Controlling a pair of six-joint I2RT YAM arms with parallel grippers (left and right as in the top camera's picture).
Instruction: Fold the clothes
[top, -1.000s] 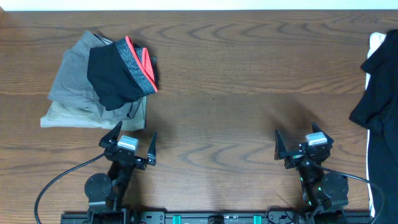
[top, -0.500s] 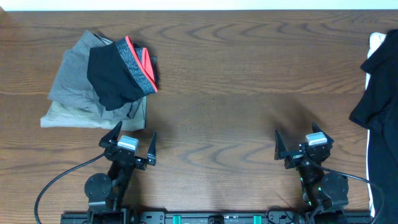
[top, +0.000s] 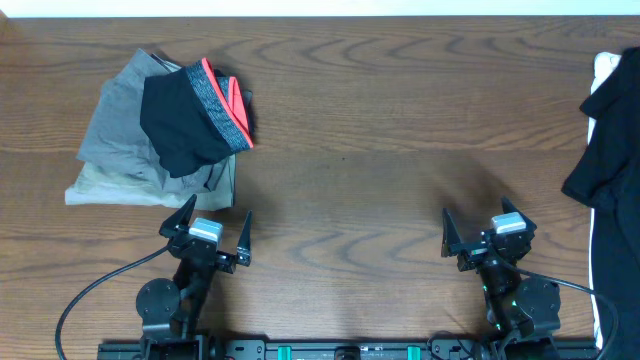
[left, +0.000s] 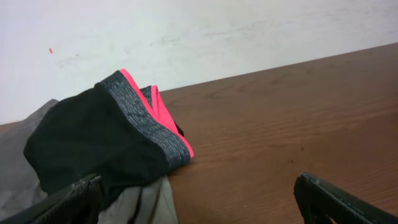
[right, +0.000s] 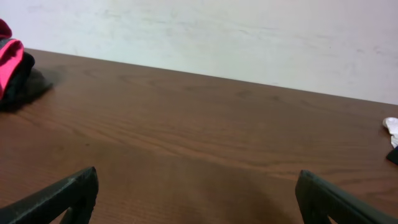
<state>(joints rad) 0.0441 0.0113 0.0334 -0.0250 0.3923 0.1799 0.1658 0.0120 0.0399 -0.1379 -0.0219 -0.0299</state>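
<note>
Black T-shirt (top: 607, 140) lies bunched at the tabletop's (top: 400, 120) right edge, folding unstarted. Both the left claw (top: 212, 225) and right claw (top: 480, 228) gape empty; the right should likely fetch it first.

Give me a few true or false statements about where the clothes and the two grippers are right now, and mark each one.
1. The left gripper and the right gripper are both open and empty. True.
2. The black T-shirt lies at the right edge of the table, partly out of the overhead view. True.
3. The right gripper is touching the black T-shirt. False: bare wood lies between them.
4. The small black garment with the grey-and-red waistband lies on top of the grey garments. True.
5. The grey garments sit on the right half of the table. False: they lie on the left half, beyond the left gripper.
</note>
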